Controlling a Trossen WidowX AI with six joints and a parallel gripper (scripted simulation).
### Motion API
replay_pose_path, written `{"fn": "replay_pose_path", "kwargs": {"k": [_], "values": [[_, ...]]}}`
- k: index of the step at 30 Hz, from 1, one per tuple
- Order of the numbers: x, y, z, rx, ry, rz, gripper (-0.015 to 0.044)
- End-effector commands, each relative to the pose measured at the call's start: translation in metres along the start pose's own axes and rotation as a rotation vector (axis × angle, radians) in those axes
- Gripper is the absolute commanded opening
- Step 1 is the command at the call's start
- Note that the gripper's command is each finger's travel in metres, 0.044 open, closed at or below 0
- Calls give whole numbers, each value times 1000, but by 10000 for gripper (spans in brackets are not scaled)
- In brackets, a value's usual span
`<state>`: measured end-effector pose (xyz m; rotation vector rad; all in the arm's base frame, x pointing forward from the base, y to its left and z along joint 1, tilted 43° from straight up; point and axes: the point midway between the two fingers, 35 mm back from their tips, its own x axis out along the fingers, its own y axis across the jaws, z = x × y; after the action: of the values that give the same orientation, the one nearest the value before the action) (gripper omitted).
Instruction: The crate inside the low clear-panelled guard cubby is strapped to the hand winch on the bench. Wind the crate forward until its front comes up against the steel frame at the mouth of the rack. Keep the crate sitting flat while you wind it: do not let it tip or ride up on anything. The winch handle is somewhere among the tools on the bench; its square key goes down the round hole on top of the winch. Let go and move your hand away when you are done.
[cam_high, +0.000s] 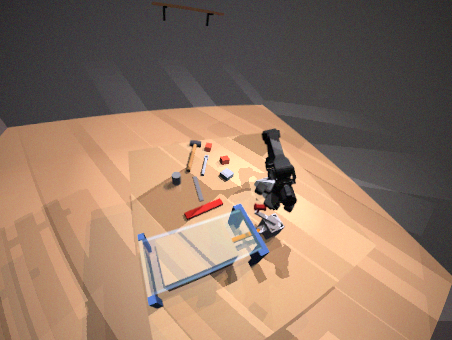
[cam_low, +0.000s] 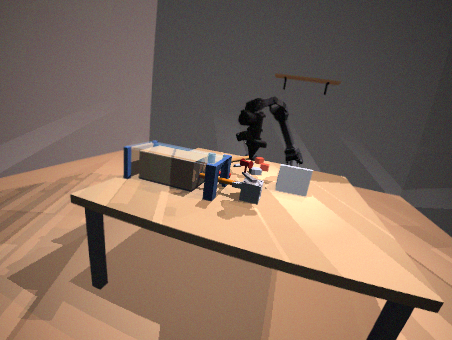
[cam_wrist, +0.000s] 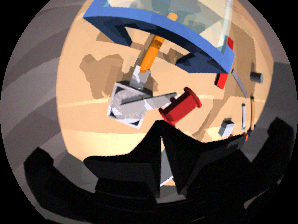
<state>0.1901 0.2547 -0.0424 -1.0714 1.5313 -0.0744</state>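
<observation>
Bench (cam_low: 320, 260), wooden, dark legs. Cubby (cam_high: 150, 300): low, clear panels, blue corner posts, lying across the near-centre of the bench; crate (cam_low: 167, 167) inside it, tan, sitting flat, its front near the blue frame at the mouth but contact cannot be told. Orange strap (cam_wrist: 152, 54) runs from the mouth to the winch (cam_high: 271, 225), a small grey block just outside the frame. Handle (cam_wrist: 181, 106): red grip on a grey crank, seated on the winch, grip sticking out to one side. Gripper (cam_high: 280, 199): raised above and just behind the winch, fingers fully closed together, holding nothing, clear of the handle. Loose tools beyond the cubby: hammer (cam_high: 192, 154), grey cylinder (cam_high: 176, 178), red bar (cam_high: 203, 208), grey file (cam_high: 198, 188), two small red blocks (cam_high: 224, 159), pale block (cam_high: 227, 174). Pale box (cam_low: 294, 179) stands by the arm base. Wall shelf (cam_low: 307, 79) behind.
</observation>
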Motion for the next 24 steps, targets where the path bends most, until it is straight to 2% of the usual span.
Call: {"fn": "replay_pose_path", "kwargs": {"k": [1,24], "values": [[8,-6,-1,-249,5,-11,0],[18,-10,-6,-249,5,-12,0]]}}
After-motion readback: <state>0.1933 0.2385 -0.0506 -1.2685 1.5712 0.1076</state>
